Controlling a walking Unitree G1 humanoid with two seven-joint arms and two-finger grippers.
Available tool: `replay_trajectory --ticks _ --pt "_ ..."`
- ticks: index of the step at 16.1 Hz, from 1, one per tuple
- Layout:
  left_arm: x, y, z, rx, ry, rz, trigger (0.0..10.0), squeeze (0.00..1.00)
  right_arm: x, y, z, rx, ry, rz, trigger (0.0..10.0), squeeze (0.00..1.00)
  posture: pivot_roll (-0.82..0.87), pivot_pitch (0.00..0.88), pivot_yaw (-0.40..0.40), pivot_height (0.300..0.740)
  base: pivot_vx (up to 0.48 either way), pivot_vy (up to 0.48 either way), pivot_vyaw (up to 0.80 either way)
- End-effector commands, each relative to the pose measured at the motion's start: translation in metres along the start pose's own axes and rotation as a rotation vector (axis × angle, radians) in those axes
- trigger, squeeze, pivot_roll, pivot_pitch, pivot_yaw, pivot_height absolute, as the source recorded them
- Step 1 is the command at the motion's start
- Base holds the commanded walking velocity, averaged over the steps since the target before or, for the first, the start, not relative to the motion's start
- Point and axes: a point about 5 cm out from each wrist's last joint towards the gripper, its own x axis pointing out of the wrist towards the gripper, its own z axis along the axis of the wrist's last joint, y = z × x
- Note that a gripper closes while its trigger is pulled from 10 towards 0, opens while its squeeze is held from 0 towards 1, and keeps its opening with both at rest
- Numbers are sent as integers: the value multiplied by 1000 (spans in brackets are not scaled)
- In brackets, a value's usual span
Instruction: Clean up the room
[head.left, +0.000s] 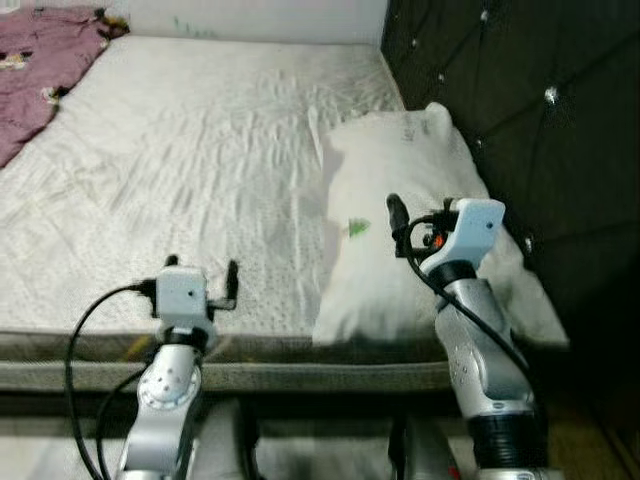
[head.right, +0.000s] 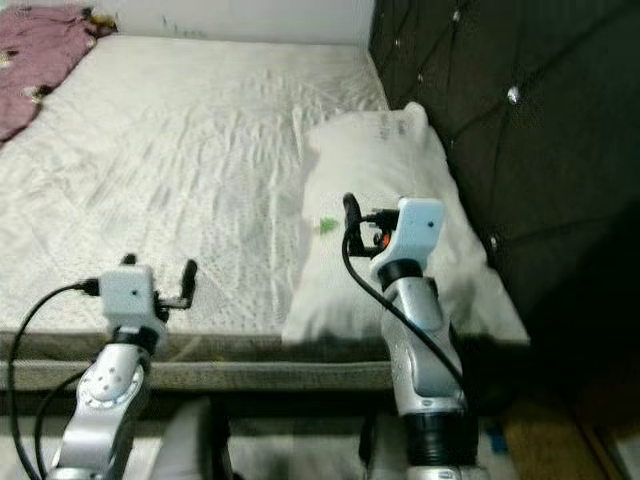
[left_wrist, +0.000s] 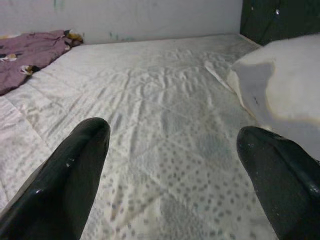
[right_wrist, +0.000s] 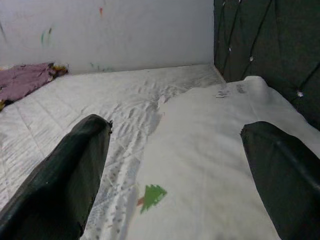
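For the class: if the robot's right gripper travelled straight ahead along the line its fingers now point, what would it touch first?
Most likely the white pillow. The right gripper, fingers open, hovers just above it, aimed along its length toward the far wall. Depth is unclear, so it might skim over.

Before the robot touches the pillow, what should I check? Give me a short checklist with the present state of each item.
1. Right claw open: ok, fingers apart in its wrist view.
2. Right claw over the pillow: ok.
3. Left claw open and holding nothing: ok, above the bed sheet.
4. Pillow free of other things: ok.
5. Pillow against the dark headboard: ok.
6. Purple cloth far from both claws: ok, at the far corner.
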Motion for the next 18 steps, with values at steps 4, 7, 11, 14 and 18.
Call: replay_trajectory --ticks 4,7,11,14,18 --pt "-2 -14 -3 -40 13 -36 10000 0 -6 2 -16 71 64 -76 10000 0 -15 2 15 724 0 0 0" --pt "0 -23 2 -69 4 -88 10000 0 -7 -2 -11 52 52 -88 10000 0 -15 8 1 740 0 0 0" --pt "-1 -15 4 -54 -1 -77 10000 0 -16 -22 -14 4 87 -149 10000 0 -12 20 -7 740 0 0 0" --pt "-3 -16 0 -60 21 -79 10000 0 -25 -26 -20 -7 119 -167 10000 0 -21 36 -12 740 0 0 0" --pt "-3 -21 3 -86 17 -89 10000 0 -26 -21 -22 12 141 -149 10000 0 -24 47 -19 740 0 0 -341"
